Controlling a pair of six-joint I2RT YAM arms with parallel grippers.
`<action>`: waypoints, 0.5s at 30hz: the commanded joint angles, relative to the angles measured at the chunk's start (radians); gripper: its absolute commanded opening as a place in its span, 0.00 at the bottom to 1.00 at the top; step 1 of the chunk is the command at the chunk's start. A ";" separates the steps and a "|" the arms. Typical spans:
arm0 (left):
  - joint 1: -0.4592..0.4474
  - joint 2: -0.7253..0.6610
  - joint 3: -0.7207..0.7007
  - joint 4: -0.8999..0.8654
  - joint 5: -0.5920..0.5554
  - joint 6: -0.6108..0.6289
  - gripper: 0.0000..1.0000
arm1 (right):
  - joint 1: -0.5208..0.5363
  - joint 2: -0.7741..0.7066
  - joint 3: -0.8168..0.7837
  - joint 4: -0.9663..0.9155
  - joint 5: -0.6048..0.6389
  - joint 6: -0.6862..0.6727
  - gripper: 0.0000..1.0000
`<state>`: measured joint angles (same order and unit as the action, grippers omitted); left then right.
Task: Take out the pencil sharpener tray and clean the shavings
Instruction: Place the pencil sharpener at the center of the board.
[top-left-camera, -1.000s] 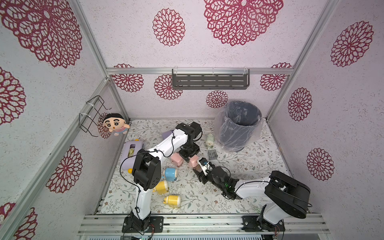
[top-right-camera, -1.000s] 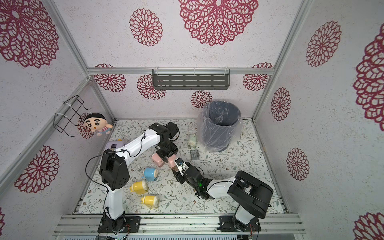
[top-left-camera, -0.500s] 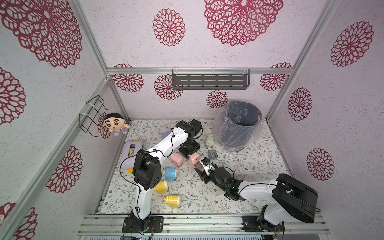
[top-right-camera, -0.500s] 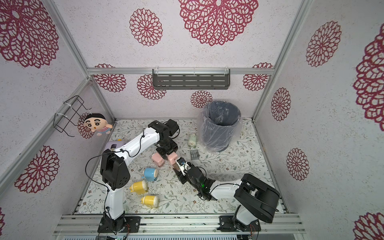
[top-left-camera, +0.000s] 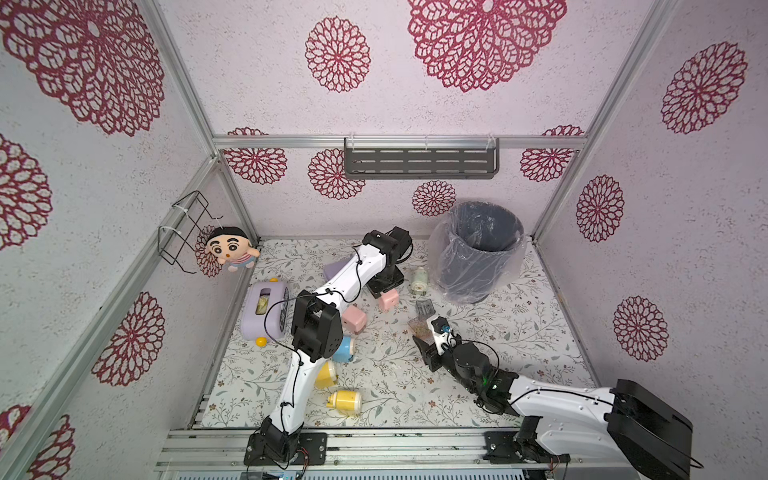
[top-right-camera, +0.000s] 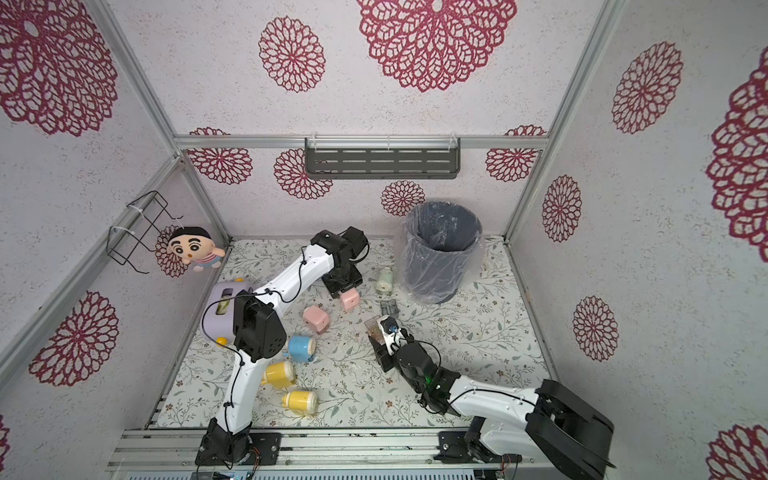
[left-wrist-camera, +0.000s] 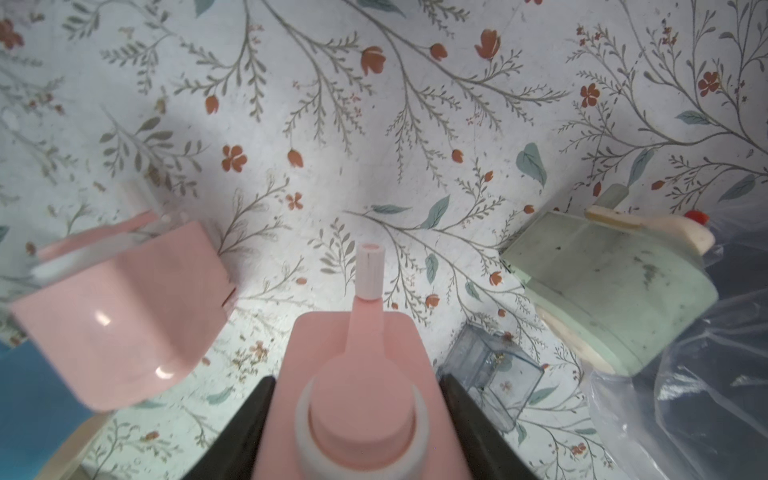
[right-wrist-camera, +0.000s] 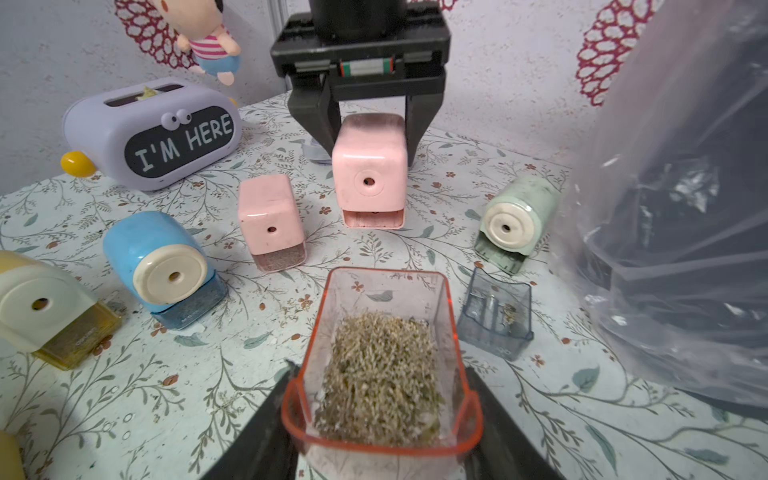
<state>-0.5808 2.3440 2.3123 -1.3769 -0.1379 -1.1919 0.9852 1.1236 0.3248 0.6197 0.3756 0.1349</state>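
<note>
Right pincer (right-wrist-camera: 379, 368), pinching the clear tray (right-wrist-camera: 449, 307) of shavings (right-wrist-camera: 374, 399), has drawn it out of the pink sharpener (right-wrist-camera: 370, 195) clamped by the left pincer (right-wrist-camera: 372, 153), toward the middle of the counter (top-left-camera: 519, 353), so emptying it into the lined bin (top-left-camera: 478, 249) likely comes next.

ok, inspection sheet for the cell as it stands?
Surface: floral table cover.
Job's things: pink sharpener, slot empty; orange-rimmed tray pulled out, full of shavings.
Clutter: second pink sharpener, blue sharpener, green sharpener, yellow sharpeners, loose grey tray, purple toaster box.
Grippers: left hand shut on pink sharpener; right hand shut on orange-rimmed tray.
Cables: black cable along left arm, no snag seen.
Surroundings: lined bin, wall shelf, wire rack, plush doll.
</note>
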 joint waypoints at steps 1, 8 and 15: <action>0.013 0.067 0.074 0.036 -0.045 0.149 0.21 | -0.022 -0.078 -0.023 -0.051 0.059 0.050 0.42; 0.040 0.219 0.209 0.094 0.007 0.250 0.23 | -0.066 -0.188 -0.050 -0.137 0.072 0.077 0.42; 0.048 0.284 0.260 0.167 0.068 0.275 0.27 | -0.095 -0.231 -0.070 -0.155 0.052 0.096 0.42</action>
<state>-0.5388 2.6068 2.5378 -1.2778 -0.0982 -0.9504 0.9005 0.9096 0.2600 0.4679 0.4187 0.2047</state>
